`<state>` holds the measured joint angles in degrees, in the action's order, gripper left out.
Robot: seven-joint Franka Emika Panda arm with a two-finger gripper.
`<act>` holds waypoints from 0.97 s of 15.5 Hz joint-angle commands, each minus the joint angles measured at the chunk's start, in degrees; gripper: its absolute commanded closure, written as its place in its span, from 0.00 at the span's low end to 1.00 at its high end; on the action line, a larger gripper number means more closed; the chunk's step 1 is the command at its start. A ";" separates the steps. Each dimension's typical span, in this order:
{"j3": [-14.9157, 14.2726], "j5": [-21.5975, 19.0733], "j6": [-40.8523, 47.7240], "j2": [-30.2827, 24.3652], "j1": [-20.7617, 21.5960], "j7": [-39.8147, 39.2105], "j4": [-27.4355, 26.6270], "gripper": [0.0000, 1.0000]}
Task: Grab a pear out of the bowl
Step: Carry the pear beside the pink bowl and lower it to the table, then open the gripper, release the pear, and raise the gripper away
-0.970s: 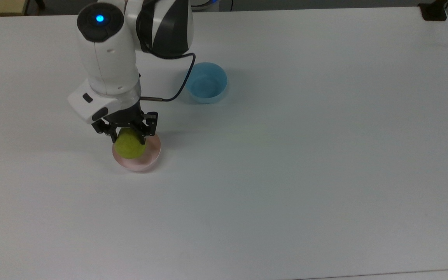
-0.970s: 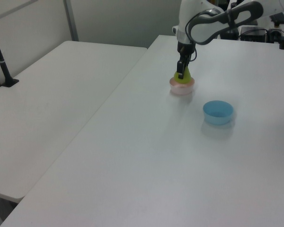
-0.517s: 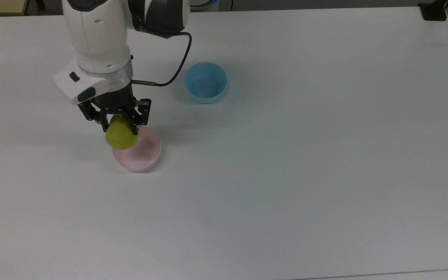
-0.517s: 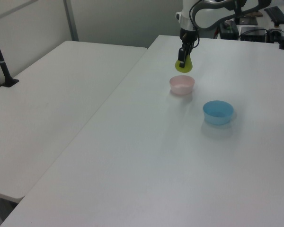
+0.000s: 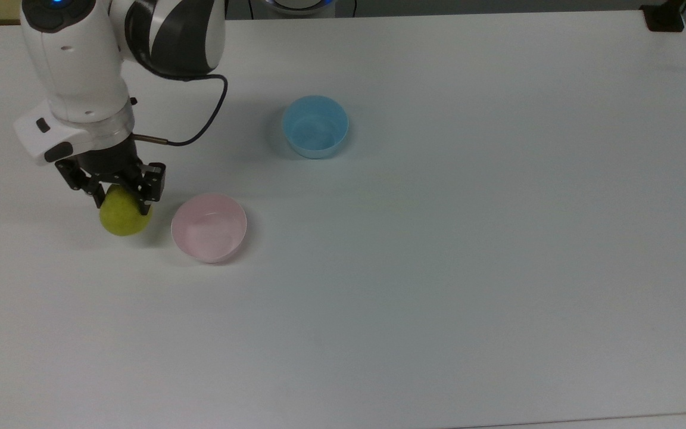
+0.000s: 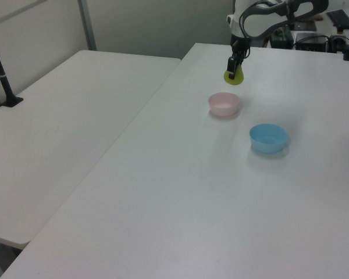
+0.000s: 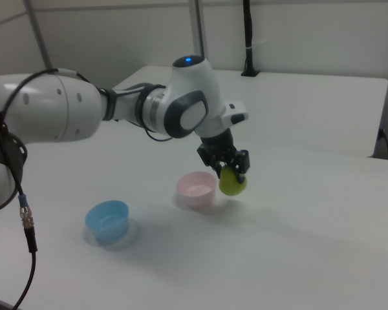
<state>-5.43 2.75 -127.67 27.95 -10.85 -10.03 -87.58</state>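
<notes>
Top view: the white Franka arm's black two-finger gripper [image 5: 118,199] has its jaws closed on the upper part of the small yellow-green pear-shaped fruit [image 5: 122,219], which hangs clear of the small round pale pink plastic bowl [image 5: 209,227] and lies to the top view's left of it, over the bare white counter [image 5: 468,238]. Half a second earlier the pear overlapped the pink bowl's rim at the top view's left; one second earlier it sat inside the bowl with the jaws around it. The arm has since carried it sideways toward the top view's left, and the bowl's plain interior is now fully exposed. The bowl has not shifted.

Left view: the pear [image 6: 233,76] is held above the counter, beyond the pink bowl [image 6: 223,104].

Right view: the pear [image 7: 232,181] hangs off the surface, to the right view's right of the pink bowl [image 7: 196,188].

The small round light blue plastic bowl [image 5: 315,126] stands well apart from the pink bowl, in the same place as before.
</notes>
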 commanded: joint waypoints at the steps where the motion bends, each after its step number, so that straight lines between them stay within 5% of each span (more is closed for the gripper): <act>1: -0.20 0.33 -5.55 2.37 -1.19 -1.93 0.48 0.56; 7: -0.20 0.94 -10.57 5.71 -2.16 -2.80 0.48 0.52; 10: -0.20 0.95 -10.58 6.07 -2.33 -2.72 0.48 0.43; 12: -0.20 0.77 -10.58 5.98 -2.34 -2.28 0.48 0.24; 15: -0.20 0.86 -10.58 5.54 -2.16 -2.10 0.48 0.10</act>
<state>-5.43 2.81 -137.35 33.99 -13.23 -11.90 -87.43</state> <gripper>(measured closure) 0.251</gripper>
